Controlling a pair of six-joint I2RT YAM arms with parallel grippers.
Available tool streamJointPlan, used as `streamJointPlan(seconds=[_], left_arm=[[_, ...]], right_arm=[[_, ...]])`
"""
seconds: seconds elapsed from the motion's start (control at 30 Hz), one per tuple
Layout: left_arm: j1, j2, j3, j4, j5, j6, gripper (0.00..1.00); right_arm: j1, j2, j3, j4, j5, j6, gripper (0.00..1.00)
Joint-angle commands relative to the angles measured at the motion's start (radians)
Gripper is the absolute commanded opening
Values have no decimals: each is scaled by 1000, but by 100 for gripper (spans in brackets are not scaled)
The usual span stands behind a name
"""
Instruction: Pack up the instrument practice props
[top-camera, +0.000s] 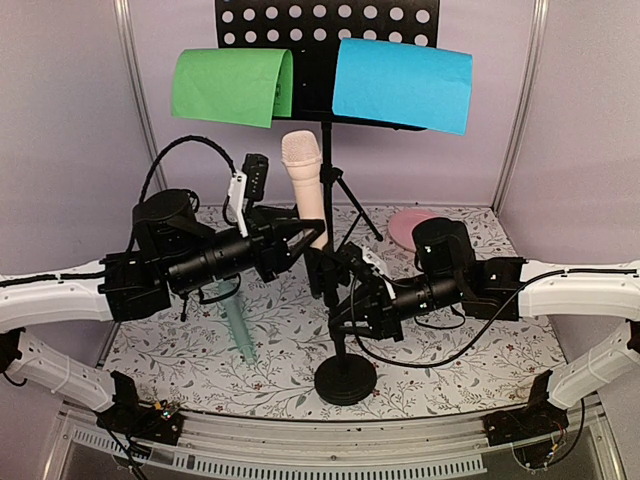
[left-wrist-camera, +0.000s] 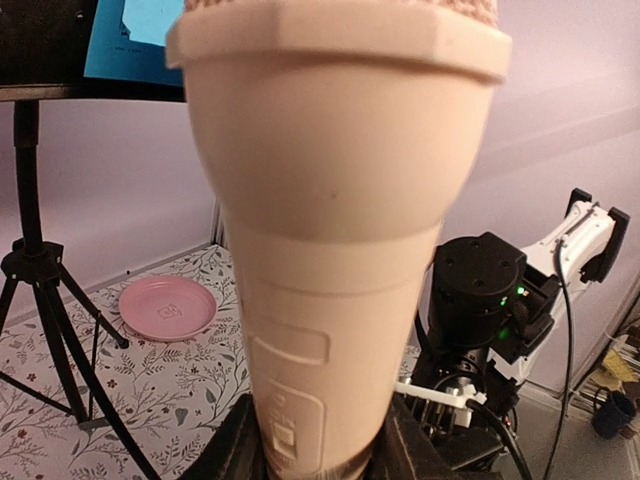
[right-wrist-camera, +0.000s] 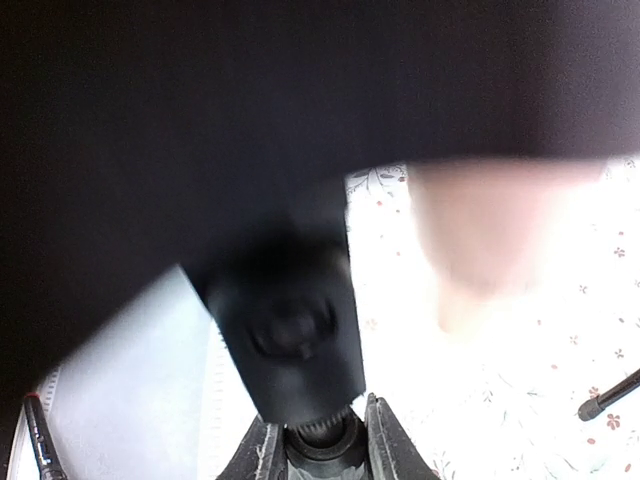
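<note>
The pink microphone (top-camera: 302, 180) stands upright, and my left gripper (top-camera: 316, 238) is shut on its lower handle. It fills the left wrist view (left-wrist-camera: 330, 220), with my left gripper (left-wrist-camera: 320, 462) at the bottom of that frame. My right gripper (top-camera: 345, 300) is shut on the stem of a black mic support (top-camera: 345, 380) that has a round base. In the right wrist view the support's clip (right-wrist-camera: 290, 340) sits just above my right gripper (right-wrist-camera: 322, 452). The mint recorder (top-camera: 236, 322) slants under my left arm. The black music rack (top-camera: 325, 35) holds the green sheet (top-camera: 232, 87) and the blue sheet (top-camera: 402, 85). A second support is not in view.
The rack's tripod legs (top-camera: 355, 210) spread behind the grippers and also show in the left wrist view (left-wrist-camera: 45, 300). The round pink plate (top-camera: 405, 228) lies at the back right on the floral mat (top-camera: 480, 340). Walls close in the back and both sides.
</note>
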Motion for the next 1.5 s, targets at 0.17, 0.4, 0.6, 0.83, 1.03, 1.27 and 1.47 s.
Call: streamJointPlan(seconds=[0.17, 0.4, 0.6, 0.83, 1.03, 1.27, 1.47], left_arm=[[-13, -38, 53, 55, -54, -5, 15], [-12, -61, 66, -4, -194, -46, 12], [-12, -114, 63, 45, -228, -40, 10], [-10, -111, 124, 1, -237, 1, 9], [-11, -120, 199, -72, -288, 63, 9], [-9, -142, 236, -160, -339, 100, 9], [-2, -140, 232, -198, -334, 88, 9]], right_arm=[[8, 5, 30, 28, -19, 12, 0], [8, 9, 23, 27, -17, 13, 0], [7, 23, 17, 24, -6, 12, 0], [7, 58, 46, -22, -5, 3, 0], [7, 116, 103, -141, 35, -59, 0], [6, 159, 89, -256, 116, -164, 0], [7, 141, 53, -223, 169, -173, 0]])
